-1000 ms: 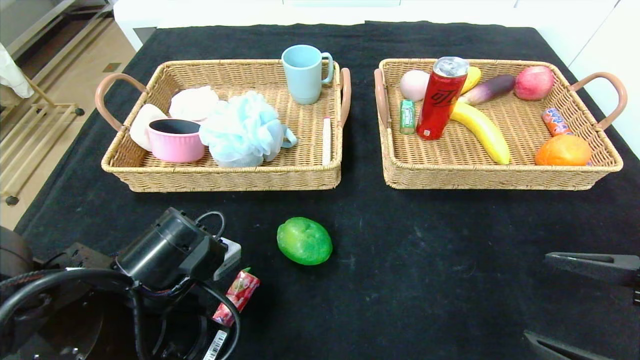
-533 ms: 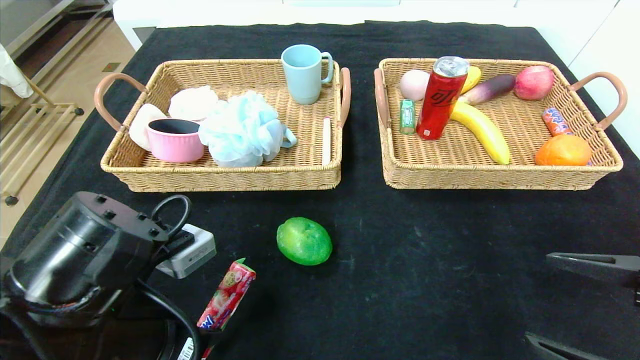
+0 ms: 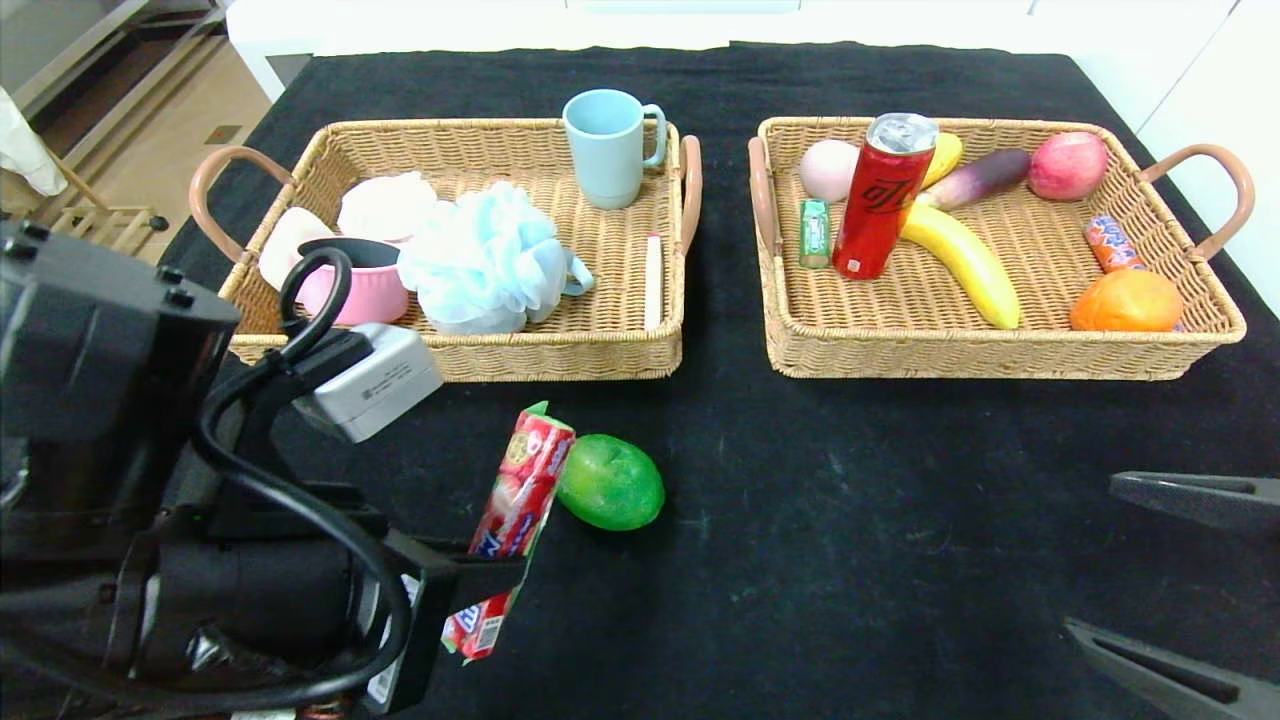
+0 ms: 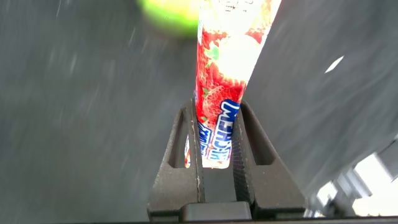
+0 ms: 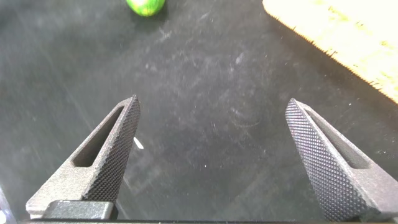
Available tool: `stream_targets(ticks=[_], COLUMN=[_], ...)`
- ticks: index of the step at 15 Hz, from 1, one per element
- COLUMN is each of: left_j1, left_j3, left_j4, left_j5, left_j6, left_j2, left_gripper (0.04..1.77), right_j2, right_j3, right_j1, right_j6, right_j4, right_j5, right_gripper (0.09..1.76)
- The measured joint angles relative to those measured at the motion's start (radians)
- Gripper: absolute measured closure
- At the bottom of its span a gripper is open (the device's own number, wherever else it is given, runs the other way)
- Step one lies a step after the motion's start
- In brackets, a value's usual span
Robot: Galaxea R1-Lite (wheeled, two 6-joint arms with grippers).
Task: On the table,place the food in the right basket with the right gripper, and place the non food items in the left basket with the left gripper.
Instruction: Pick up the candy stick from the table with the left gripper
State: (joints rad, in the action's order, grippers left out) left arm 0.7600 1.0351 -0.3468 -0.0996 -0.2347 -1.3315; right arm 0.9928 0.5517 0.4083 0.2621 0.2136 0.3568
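Note:
My left gripper [image 3: 488, 585] is shut on the lower end of a red strawberry candy packet [image 3: 520, 490] and holds it upright above the black table, just left of a green fruit [image 3: 612, 483]. In the left wrist view the packet [image 4: 224, 68] stands clamped between the fingers of the left gripper [image 4: 216, 127], with the green fruit [image 4: 166, 12] beyond it. My right gripper [image 3: 1190, 590] is open and empty at the front right. In the right wrist view the right gripper [image 5: 214, 118] is over bare cloth, with the fruit [image 5: 146, 6] far off.
The left basket [image 3: 560, 352] holds a blue mug [image 3: 606, 148], a blue bath pouf [image 3: 485, 260], a pink bowl [image 3: 370, 285] and white items. The right basket [image 3: 1000, 355] holds a red can [image 3: 880, 195], a banana [image 3: 965, 262], an orange [image 3: 1125, 300] and other food.
My left arm has risen and moved toward the baskets, lifting the candy packet off the table until it stands beside the green fruit. The right gripper has barely moved.

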Motion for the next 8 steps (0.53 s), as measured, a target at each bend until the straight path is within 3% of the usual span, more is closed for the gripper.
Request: stream_targets(ticks=[8], left_j1=[0.154], left_j3=[0.211], left_j4=[0.066], left_j5=[-0.020], left_j6=[-0.001], left_j2=[-0.244], left_gripper=[1.46], right_j2=[-0.027], right_j3=[0.060], right_j1=[-0.046], right_j6=[-0.050], right_j4=[-0.005], right_j5=[-0.006], right_gripper=[0.14])
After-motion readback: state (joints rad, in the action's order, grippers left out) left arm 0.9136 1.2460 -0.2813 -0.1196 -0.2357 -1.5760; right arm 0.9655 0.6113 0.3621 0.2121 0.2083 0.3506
